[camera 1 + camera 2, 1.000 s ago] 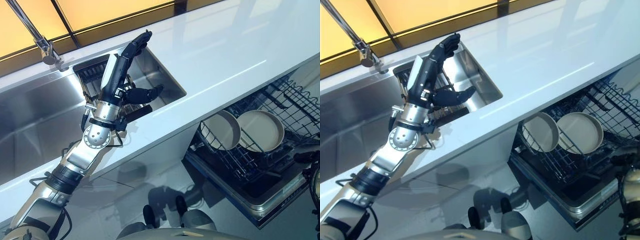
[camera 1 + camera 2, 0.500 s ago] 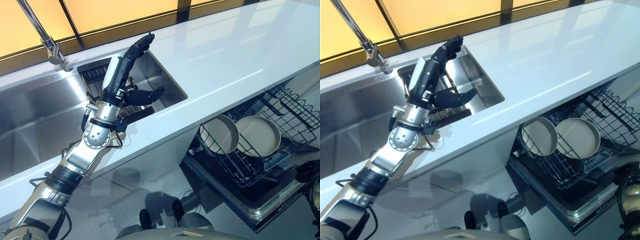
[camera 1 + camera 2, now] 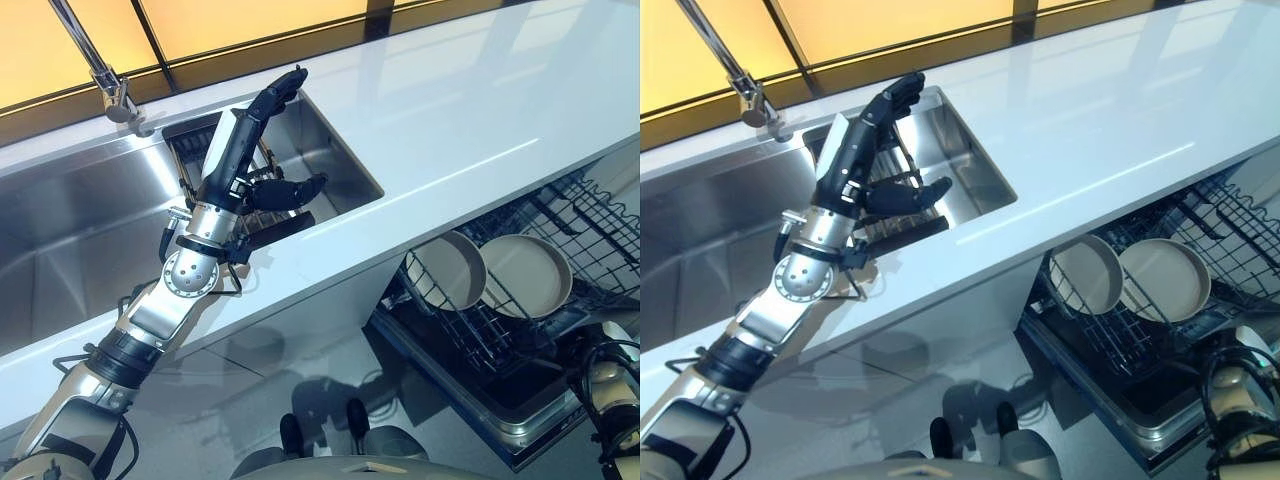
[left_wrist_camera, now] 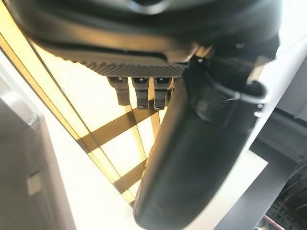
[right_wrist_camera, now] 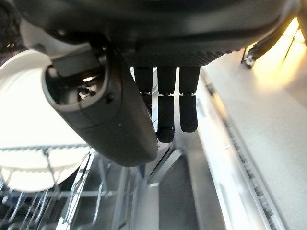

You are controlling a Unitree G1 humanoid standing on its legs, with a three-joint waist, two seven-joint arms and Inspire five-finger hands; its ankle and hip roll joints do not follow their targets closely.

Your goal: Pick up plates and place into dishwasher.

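In the left eye view we see the left hand (image 3: pixel 240 165) raised over the steel sink (image 3: pixel 60 250), its fingers stretched straight and its thumb standing out to the side, holding nothing. A dark dish rack (image 3: pixel 205 165) sits in the sink's right basin just behind the hand, and a tap (image 3: pixel 95 70) rises at the sink's far edge. The white counter (image 3: pixel 470 110) runs off to the right. Below its front edge the dishwasher's lower rack (image 3: pixel 500 330) is pulled out, with two plates (image 3: pixel 448 272) (image 3: pixel 527 275) standing on edge side by side in the wires.

In the right eye view we find the same layout, with the right arm's wrist at the lower right corner, beside the dishwasher rack.

In the left wrist view the left hand's fingers (image 4: pixel 139 91) reach out straight, with the thumb in front, against a lit yellow panel (image 4: pixel 86 105).

In the right wrist view the right hand (image 5: pixel 120 110) hangs with curled fingers, empty, just above the wire rack; a white plate (image 5: pixel 24 100) stands close beside its thumb.
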